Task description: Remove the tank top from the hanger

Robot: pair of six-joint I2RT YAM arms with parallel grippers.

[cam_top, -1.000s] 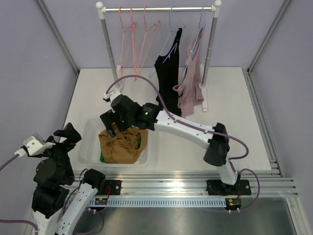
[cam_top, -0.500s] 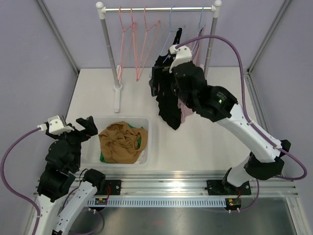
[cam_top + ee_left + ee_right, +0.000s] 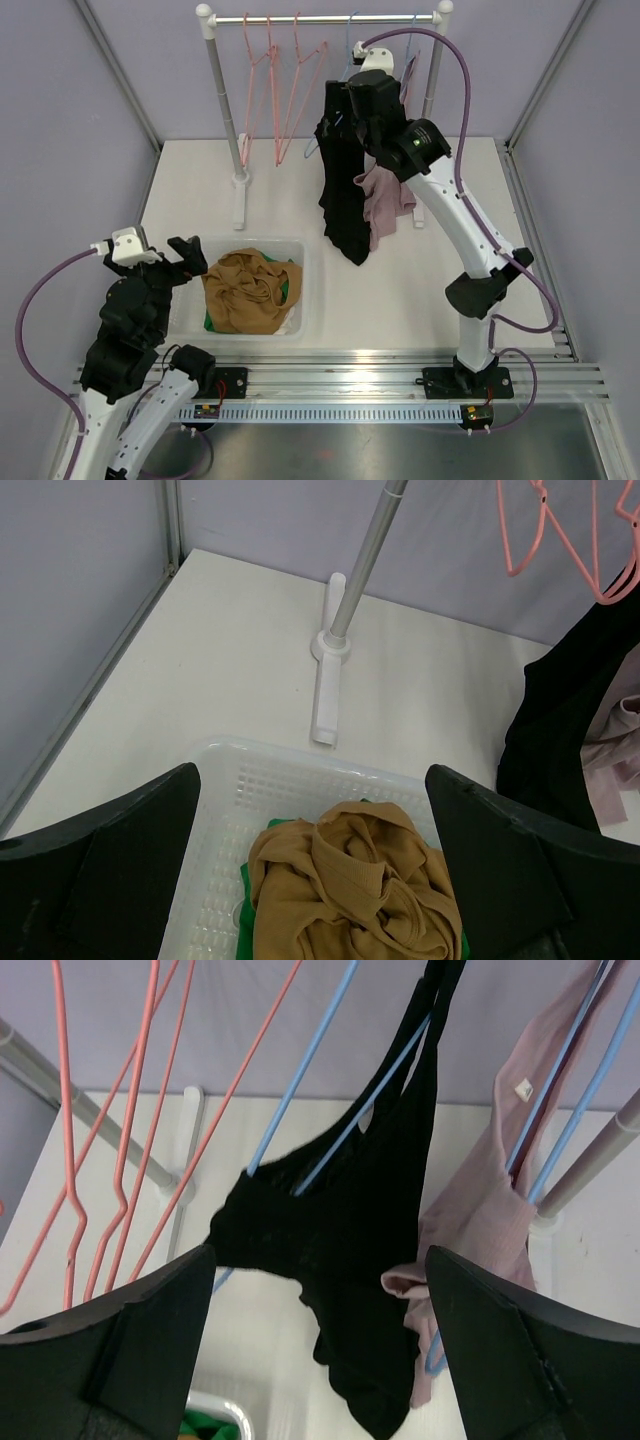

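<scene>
Reaching up, right end effector (image 3: 336, 105) faces tank top (image 3: 345, 200).

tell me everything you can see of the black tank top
The black tank top is dark, soft-looking fabric with thin straps, hanging limp and bunched on a blue hanger from the rack rail. Its straps run up along the hanger. It seems to touch the pink tank top beside it.

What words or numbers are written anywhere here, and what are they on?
None can be read.
White tag on the pink tank top: too small to read.
Coloured stickers on the front rail: too small to tell if they carry any writing.
</scene>
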